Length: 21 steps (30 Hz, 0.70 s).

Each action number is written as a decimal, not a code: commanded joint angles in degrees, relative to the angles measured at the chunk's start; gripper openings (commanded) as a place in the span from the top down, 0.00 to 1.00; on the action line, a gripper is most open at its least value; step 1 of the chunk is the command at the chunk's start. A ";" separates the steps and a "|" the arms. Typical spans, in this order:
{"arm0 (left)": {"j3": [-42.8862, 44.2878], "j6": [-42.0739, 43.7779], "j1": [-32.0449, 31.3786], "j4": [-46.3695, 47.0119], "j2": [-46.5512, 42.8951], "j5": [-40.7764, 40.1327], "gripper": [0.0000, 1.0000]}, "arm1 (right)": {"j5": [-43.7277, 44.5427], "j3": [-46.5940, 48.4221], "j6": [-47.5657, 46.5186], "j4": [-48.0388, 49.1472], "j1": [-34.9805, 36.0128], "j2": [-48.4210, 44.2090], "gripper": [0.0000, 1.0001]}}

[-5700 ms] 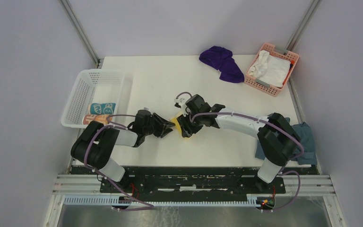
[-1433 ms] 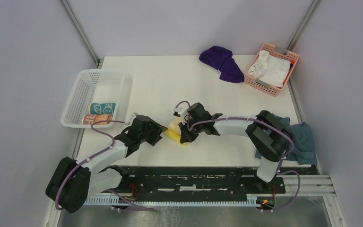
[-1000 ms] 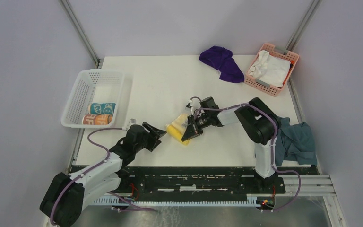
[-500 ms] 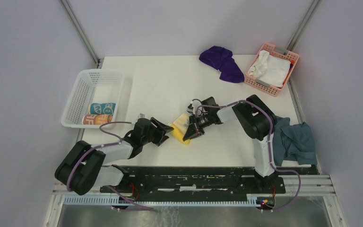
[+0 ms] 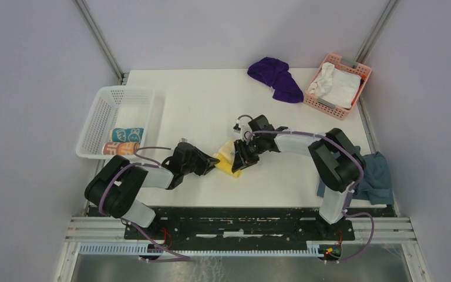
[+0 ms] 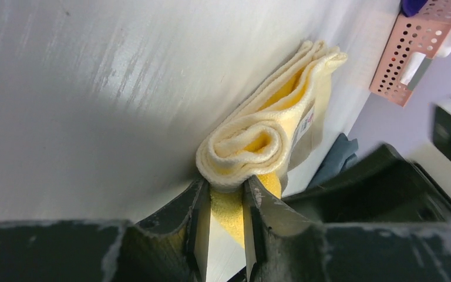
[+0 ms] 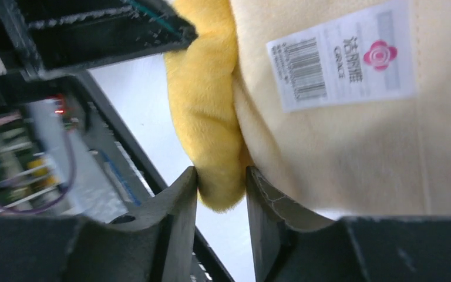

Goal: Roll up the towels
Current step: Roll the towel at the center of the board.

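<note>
**Overhead view, centre of frame.** The yellow towel (image 5: 228, 164), partly rolled, lies on the table (image 5: 199, 100) between the two arms. The left gripper (image 6: 225, 183) is nearly closed, nipping a fold at the coiled end of the roll (the loose layers fan away toward the upper right of its wrist view). The right gripper (image 7: 220, 171) has its jaws a little apart with a plush yellow lobe between them. Whether it pinches or merely flanks that lobe cannot be told from so close a view.

**Risks.** If either pinch slackens, the springy coil will likely unwind. If the arms pull apart, the roll may stretch or telescope into a cone. The two wrists are close together and could collide.

**Room.** Open tabletop extends above the towel and to both sides. The near table edge lies not far below it, so drift toward the bottom of the frame leaves less margin. The white basket (image 5: 94, 126) at left holds two rolled towels (image 5: 126, 134). The purple towel (image 5: 277, 79) lies at upper right, beside the pink basket (image 5: 349, 61).
</note>
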 commanded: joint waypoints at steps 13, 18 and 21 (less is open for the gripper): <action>5.52 4.00 -0.61 -18.45 -3.80 -6.23 0.69 | 56.43 -1.33 -20.51 -1.99 24.86 -17.96 0.46; 5.90 3.86 -0.86 -18.94 -3.70 -6.35 0.69 | 58.00 -0.70 -22.96 0.48 28.74 -13.42 0.46; 5.75 3.55 -1.00 -19.08 -3.51 -6.24 0.69 | 58.34 -0.83 -23.82 1.15 29.65 -10.56 0.46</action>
